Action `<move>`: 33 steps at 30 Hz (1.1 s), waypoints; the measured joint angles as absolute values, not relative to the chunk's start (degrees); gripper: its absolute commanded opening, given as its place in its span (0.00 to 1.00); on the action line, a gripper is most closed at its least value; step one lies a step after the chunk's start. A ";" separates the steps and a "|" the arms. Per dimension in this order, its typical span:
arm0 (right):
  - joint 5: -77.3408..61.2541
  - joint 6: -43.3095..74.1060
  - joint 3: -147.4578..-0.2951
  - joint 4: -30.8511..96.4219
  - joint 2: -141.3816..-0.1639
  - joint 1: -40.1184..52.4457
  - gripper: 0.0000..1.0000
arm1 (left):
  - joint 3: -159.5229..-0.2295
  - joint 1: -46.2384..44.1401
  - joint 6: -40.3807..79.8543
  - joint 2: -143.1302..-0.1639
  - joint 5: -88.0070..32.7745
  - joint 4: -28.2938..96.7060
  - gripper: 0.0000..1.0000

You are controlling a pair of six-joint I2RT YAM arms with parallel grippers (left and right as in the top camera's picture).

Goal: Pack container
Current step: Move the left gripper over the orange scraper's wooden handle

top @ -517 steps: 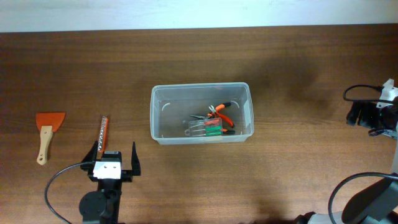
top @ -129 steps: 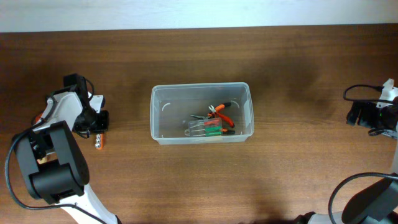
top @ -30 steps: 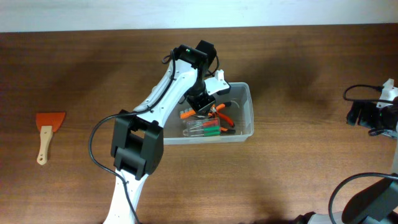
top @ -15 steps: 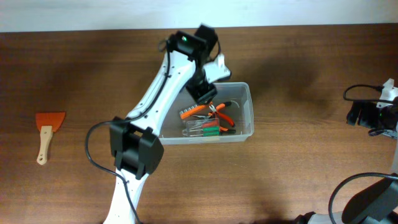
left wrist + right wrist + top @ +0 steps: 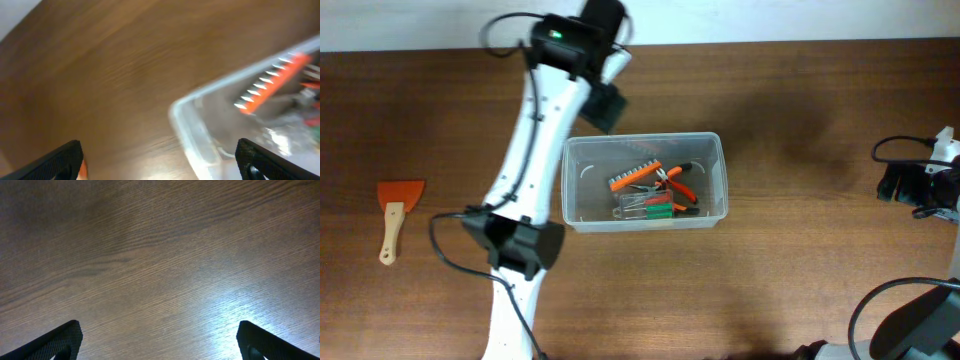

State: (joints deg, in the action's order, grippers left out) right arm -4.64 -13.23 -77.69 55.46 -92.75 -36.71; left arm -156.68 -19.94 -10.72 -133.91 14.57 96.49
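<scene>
Overhead | left claw released, empty (spread wide) | container just beside, far-left corner nearest

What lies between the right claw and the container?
Nothing: only bare wooden table between the right claw and the container, as the overhead view shows.

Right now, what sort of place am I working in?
Probably a workshop-style test bench, though little beyond the tabletop shows: a dark wood-grain table, a clear container holding hand tools such as orange-handled pliers, and an orange scraper lying loose at the left.
</scene>
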 measured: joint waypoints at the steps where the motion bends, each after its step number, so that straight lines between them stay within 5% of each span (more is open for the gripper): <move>1: -4.64 -13.21 -77.69 55.46 -92.75 -36.71 0.99 | -156.68 -18.33 -9.23 -133.62 15.31 96.49 0.99; 18: -4.64 -13.23 -77.69 55.46 -92.75 -36.71 0.99 | -155.39 -0.99 -0.36 -117.45 16.73 96.47 0.99; 33: -4.64 -13.21 -77.69 55.48 -92.75 -36.71 0.99 | -117.30 12.29 2.61 -101.01 18.55 96.27 0.99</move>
